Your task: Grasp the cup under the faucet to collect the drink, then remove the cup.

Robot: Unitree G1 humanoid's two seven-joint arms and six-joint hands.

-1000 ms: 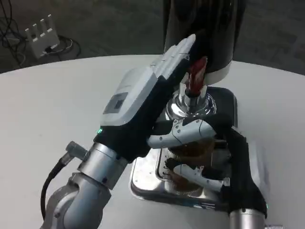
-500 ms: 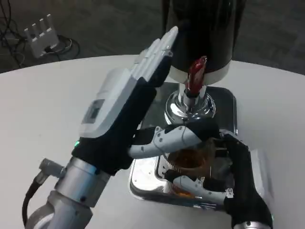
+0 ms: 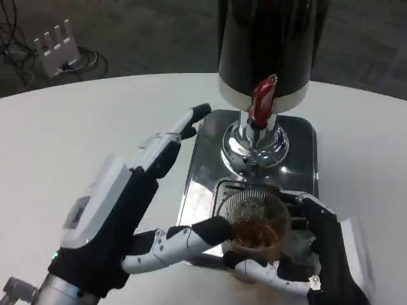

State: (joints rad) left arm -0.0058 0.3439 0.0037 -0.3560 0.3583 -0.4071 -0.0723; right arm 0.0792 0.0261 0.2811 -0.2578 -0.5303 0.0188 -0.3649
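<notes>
One white table carries everything, and on it a chrome tray sits under a tall black dispenser with a white band at its foot. From that foot a chrome faucet with a red lever comes down onto a round polished base. At the left the left hand lies over the table just beside the tray's left edge, fingers apart and straight: the upper ones reach toward the tray's far left corner, while a lower finger stretches right, its dark tip at the cup's left side, touching or nearly so. Nothing is gripped in it. At the lower right the right hand wraps around the cup from the right and the near side, fingers curled on its wall. That clear cup holds amber drink and is held up off the tray's slotted grille, a little nearer the camera than the faucet. Beyond the table, on the dark floor, a white router lies among cables.
</notes>
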